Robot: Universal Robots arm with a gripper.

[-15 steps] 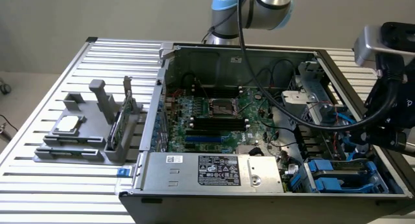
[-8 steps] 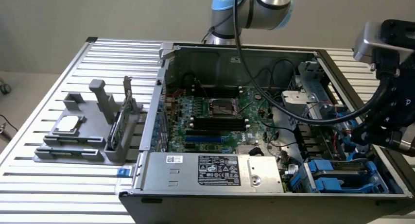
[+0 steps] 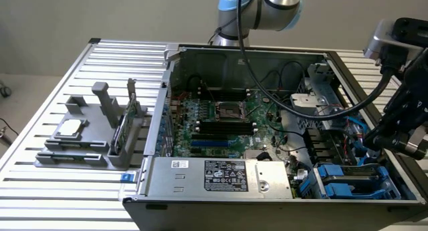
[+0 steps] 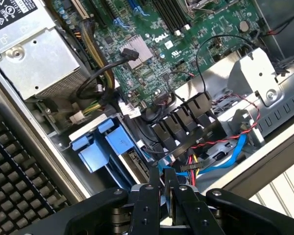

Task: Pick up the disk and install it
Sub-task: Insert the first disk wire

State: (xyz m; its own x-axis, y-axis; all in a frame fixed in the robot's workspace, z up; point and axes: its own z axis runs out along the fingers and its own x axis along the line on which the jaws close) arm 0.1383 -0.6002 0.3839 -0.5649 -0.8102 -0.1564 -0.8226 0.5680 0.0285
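My gripper hangs over the drive-bay corner of the open computer case, on the exterior view's right. Its two black fingers stand almost together with something thin between them, so it is not empty. Below it, blue plastic carrier rails sit in the drive bay. A thin grey edge with small labels runs beside the rails. I cannot tell whether that edge is the disk; its silver top with the white label is hidden.
SATA and power cables cross the bay under the gripper. The power supply lies along the case's near wall, with the motherboard behind it. A grey fixture on the slatted table holds a small silver chip and an upright card.
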